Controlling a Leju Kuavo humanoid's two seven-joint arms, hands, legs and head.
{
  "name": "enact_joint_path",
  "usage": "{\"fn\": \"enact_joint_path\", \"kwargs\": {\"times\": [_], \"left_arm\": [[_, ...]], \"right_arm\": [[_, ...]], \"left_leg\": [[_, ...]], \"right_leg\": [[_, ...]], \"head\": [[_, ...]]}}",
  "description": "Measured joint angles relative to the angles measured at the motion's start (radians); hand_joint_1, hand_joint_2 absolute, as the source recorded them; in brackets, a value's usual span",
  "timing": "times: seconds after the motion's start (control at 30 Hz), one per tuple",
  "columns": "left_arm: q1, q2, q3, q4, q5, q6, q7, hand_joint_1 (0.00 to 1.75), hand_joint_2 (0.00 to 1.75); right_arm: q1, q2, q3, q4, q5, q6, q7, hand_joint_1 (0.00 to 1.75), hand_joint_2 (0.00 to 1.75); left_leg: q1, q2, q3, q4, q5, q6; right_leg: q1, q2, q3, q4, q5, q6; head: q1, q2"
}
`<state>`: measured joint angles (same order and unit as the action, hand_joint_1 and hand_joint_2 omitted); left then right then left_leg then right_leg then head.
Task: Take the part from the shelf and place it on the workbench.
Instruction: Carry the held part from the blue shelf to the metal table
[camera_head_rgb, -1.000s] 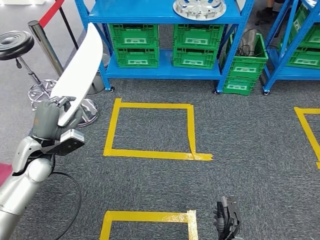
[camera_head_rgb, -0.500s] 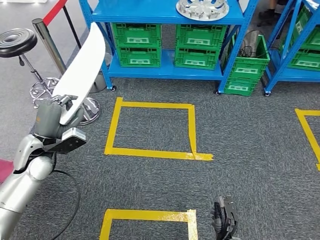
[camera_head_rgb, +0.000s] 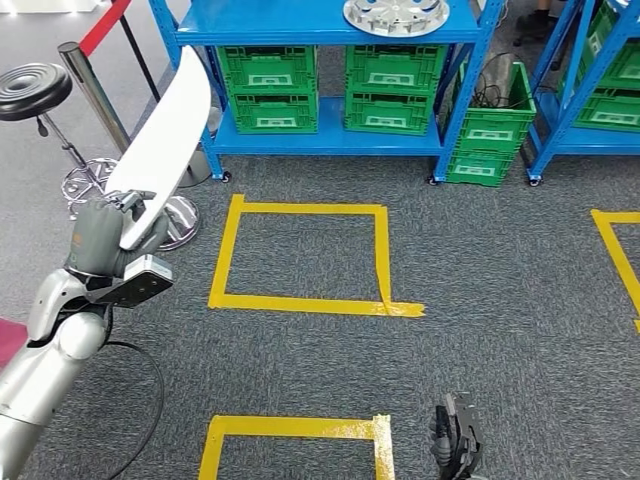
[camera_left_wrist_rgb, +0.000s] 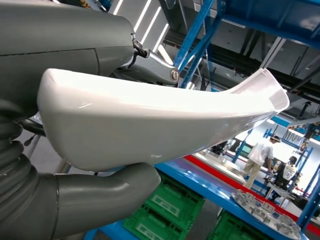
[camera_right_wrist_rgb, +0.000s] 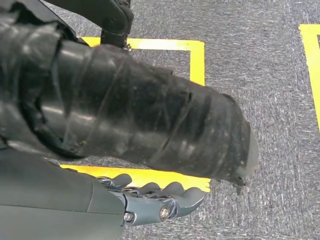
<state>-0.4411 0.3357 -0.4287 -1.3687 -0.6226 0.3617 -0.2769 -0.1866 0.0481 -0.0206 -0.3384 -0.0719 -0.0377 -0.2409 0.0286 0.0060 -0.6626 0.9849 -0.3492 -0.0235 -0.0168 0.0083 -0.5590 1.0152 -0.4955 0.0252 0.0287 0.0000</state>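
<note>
One long white curved part (camera_head_rgb: 162, 135) gripped at its lower end by the left hand (camera_head_rgb: 102, 238), raised at the left of the head view and slanting up and away toward the blue shelf (camera_head_rgb: 324, 25). Seen close in the left wrist view as a glossy white shell (camera_left_wrist_rgb: 151, 117), clamped between the thick grey thumb below and the fingers (camera_left_wrist_rgb: 56, 42) above. Held in the air, clear of the grey carpet (camera_head_rgb: 490, 300) and of the shelf.

Hanging low at the bottom edge of the head view, the right hand (camera_head_rgb: 455, 445), nothing in it; in the right wrist view (camera_right_wrist_rgb: 151, 197) fingers lying side by side and loosely extended over the carpet, not curled around anything.

Marked on the carpet in front of the shelf, a yellow tape square (camera_head_rgb: 302, 255), with a second one (camera_head_rgb: 298, 440) nearer. Stacked on the lower shelf, green crates (camera_head_rgb: 332, 85); lying on the upper level, a silver wheel cover (camera_head_rgb: 394, 14). Standing on the floor just right of the shelf, another green crate (camera_head_rgb: 490, 135). Off to the left, a black round stool (camera_head_rgb: 34, 90) and a chrome post (camera_head_rgb: 87, 85) with a red belt.
</note>
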Motion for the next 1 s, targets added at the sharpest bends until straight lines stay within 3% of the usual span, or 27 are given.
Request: {"fn": "enact_joint_path", "kwargs": {"times": [0.23, 0.43, 0.6, 0.67, 0.77, 0.8, 0.83, 0.87, 0.93, 1.0], "left_arm": [[0.0, 0.001, 0.0, 0.003, -0.005, 0.0, 0.002, 1.75, 1.75], [0.0, 0.004, 0.0, 0.003, -0.005, 0.0, 0.003, 1.75, 1.75], [-0.001, 0.007, 0.001, 0.003, -0.005, 0.0, 0.003, 1.75, 1.75], [-0.003, 0.008, 0.001, 0.003, -0.005, -0.001, 0.003, 1.75, 1.75], [-0.003, 0.008, 0.001, 0.004, -0.006, -0.001, 0.003, 1.75, 1.75], [-0.002, 0.007, 0.0, 0.006, -0.007, -0.001, 0.003, 1.75, 1.75], [-0.002, 0.007, 0.0, 0.007, -0.008, -0.002, 0.003, 1.75, 1.75], [-0.002, 0.007, 0.0, 0.008, -0.009, -0.002, 0.003, 1.75, 1.75], [-0.004, 0.006, 0.0, 0.008, -0.009, -0.002, 0.003, 1.75, 1.75], [-0.007, 0.007, 0.0, 0.008, -0.01, -0.003, 0.003, 1.75, 1.75]], "right_arm": [[-0.001, 0.0, 0.001, 0.0, 0.027, -0.032, 0.014, 0.0, 0.0], [-0.003, 0.0, 0.008, 0.0, 0.047, -0.05, 0.026, 0.0, 0.0], [-0.005, 0.0, 0.013, 0.0, 0.048, -0.051, 0.027, 0.0, 0.0], [-0.006, 0.0, 0.014, 0.0, 0.05, -0.052, 0.027, 0.0, 0.0], [-0.005, 0.0, 0.017, 0.0, 0.055, -0.054, 0.029, 0.0, 0.0], [-0.004, 0.0, 0.02, 0.0, 0.056, -0.054, 0.031, 0.0, 0.0], [-0.004, 0.0, 0.022, 0.0, 0.057, -0.055, 0.032, 0.0, 0.0], [-0.004, 0.0, 0.023, 0.0, 0.059, -0.056, 0.032, 0.0, 0.0], [-0.006, 0.0, 0.024, 0.0, 0.062, -0.058, 0.033, 0.0, 0.0], [-0.007, 0.0, 0.025, 0.0, 0.065, -0.06, 0.035, 0.0, 0.0]], "left_leg": [[-0.003, 0.0, -0.005, 0.005, -0.003, -0.004], [-0.006, -0.001, -0.013, 0.021, -0.011, 0.008], [-0.008, -0.001, -0.012, 0.018, -0.014, 0.026], [-0.004, -0.002, -0.005, 0.001, -0.007, 0.036], [-0.003, -0.01, -0.006, -0.002, -0.004, 0.039], [-0.003, -0.015, -0.008, -0.001, -0.003, 0.038], [-0.003, -0.022, -0.009, 0.0, -0.002, 0.037], [-0.002, -0.03, -0.011, 0.002, -0.001, 0.034], [0.0, -0.047, -0.015, 0.008, 0.002, 0.025], [-0.001, -0.063, -0.02, 0.013, 0.007, 0.011]], "right_leg": [[-0.003, -0.001, -0.001, -0.001, 0.001, 0.001], [-0.007, -0.002, -0.001, -0.002, 0.001, 0.01], [-0.011, -0.002, 0.003, -0.008, -0.003, 0.029], [-0.01, -0.003, -0.016, 0.034, -0.038, 0.035], [-0.011, -0.004, -0.096, 0.21, -0.129, 0.039], [-0.012, -0.004, -0.112, 0.246, -0.137, 0.041], [-0.012, -0.003, -0.111, 0.245, -0.127, 0.042], [-0.013, -0.001, -0.09, 0.205, -0.1, 0.043], [-0.015, 0.023, -0.022, 0.075, -0.044, 0.041], [-0.014, 0.04, 0.015, 0.005, -0.025, 0.03]], "head": [[0.0, 0.0], [0.0, 0.0], [0.0, 0.0], [0.002, 0.0], [0.003, 0.0], [0.003, 0.0], [0.003, 0.0], [0.003, 0.0], [0.003, 0.0], [0.002, 0.0]]}}
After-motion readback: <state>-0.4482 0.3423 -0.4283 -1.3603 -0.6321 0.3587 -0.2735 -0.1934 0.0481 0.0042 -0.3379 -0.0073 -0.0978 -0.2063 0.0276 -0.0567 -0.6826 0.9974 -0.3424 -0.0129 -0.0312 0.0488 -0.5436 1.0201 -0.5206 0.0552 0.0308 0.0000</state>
